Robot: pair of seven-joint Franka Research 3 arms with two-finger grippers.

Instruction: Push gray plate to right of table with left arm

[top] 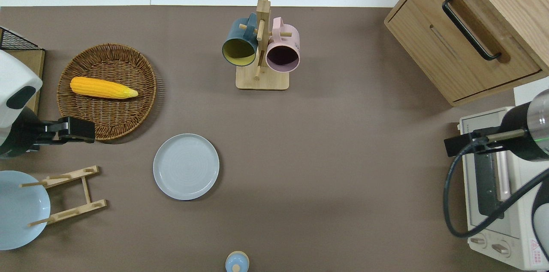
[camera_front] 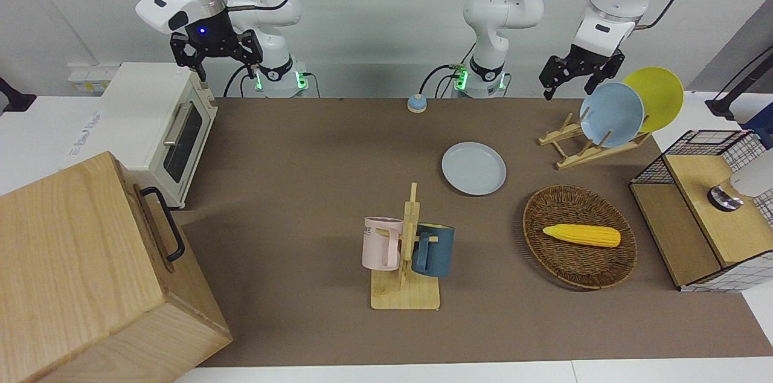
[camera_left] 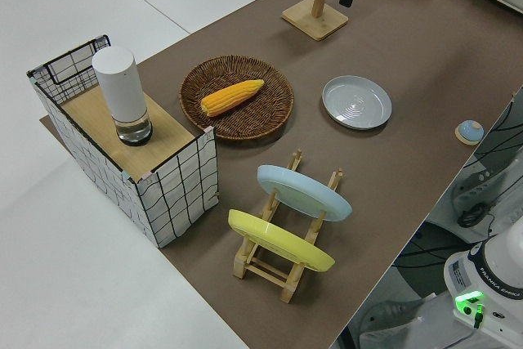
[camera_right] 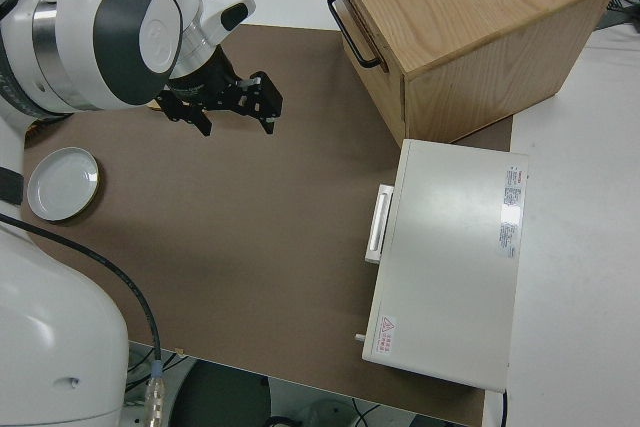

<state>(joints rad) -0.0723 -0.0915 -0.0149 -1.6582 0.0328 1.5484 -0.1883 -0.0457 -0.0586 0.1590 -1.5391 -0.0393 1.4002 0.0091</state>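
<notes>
I see the table [top: 343,156], its brown mat bordered by white margins. Resting directly on it: the gray plate [top: 186,166], a wicker basket [top: 107,122], a mug rack [top: 262,78], a wooden plate rack [top: 73,194], a small blue bell [top: 236,261], a wooden cabinet [camera_front: 90,274], a white toaster oven [camera_front: 151,129] and a wire-framed shelf box [camera_front: 706,214].
</notes>
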